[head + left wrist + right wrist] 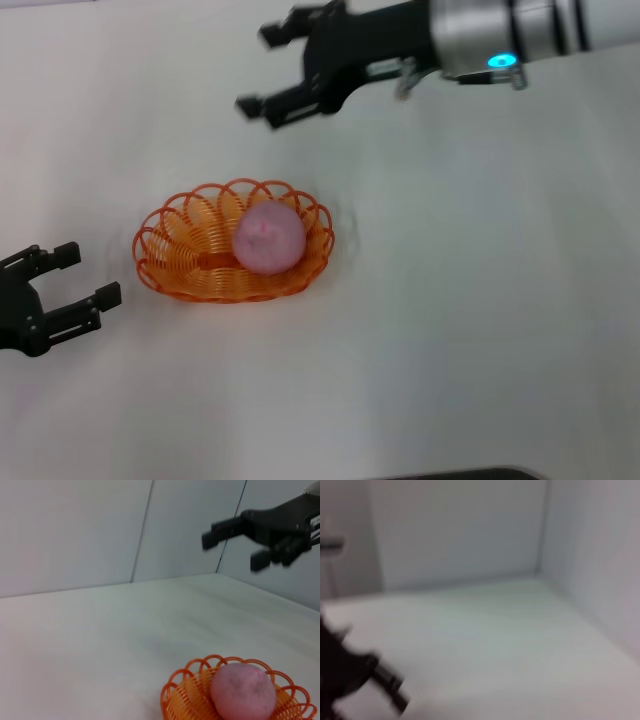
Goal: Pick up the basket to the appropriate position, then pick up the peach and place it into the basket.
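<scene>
The orange wire basket (185,262) sits on the white table left of centre. The pink peach (269,237) rests inside it, toward its right end. The basket (182,698) and the peach (243,692) also show in the left wrist view. My right gripper (258,70) is open and empty, raised above the table behind the basket; it also shows in the left wrist view (235,547). My left gripper (88,273) is open and empty at the left edge, a short way left of the basket.
The white table (460,330) spreads around the basket. Pale walls (75,530) rise behind it. A dark edge (450,474) shows at the bottom of the head view.
</scene>
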`<state>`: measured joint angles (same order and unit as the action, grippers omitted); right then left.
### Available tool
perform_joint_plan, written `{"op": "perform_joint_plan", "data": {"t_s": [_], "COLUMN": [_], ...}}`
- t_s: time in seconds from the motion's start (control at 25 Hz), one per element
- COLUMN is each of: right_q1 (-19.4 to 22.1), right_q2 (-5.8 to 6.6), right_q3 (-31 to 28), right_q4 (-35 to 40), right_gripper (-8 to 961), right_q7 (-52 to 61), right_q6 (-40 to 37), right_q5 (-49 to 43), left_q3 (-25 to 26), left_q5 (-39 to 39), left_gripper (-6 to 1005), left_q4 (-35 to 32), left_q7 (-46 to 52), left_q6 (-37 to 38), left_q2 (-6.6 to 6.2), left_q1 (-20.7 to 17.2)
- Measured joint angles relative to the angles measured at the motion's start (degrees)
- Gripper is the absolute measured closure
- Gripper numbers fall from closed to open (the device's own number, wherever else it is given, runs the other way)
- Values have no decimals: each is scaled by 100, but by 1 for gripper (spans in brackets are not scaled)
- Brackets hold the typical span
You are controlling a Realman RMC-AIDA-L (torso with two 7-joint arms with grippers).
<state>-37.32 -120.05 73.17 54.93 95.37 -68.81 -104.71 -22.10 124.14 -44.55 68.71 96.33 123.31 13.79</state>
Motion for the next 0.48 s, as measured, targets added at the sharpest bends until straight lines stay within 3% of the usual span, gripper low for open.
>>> {"op": "perform_joint_plan", "data": {"t_s": [0.24, 0.48], "right_q1": [653, 760], "right_q2": [13, 34], "right_q3": [-605, -826], "right_q4": [-431, -996], "right_gripper": [-5, -5], "right_q7": [-1288, -1821], "right_q6": [30, -24], "right_q5": [1102, 1224], "left_q3": [40, 62], "left_q5": [-57, -90], "left_gripper": [202, 201], "left_q4": [2, 9], "left_q7": [9, 10], "left_q6": [0, 9], "left_q2": [0, 0], "left_q1": [19, 55]}}
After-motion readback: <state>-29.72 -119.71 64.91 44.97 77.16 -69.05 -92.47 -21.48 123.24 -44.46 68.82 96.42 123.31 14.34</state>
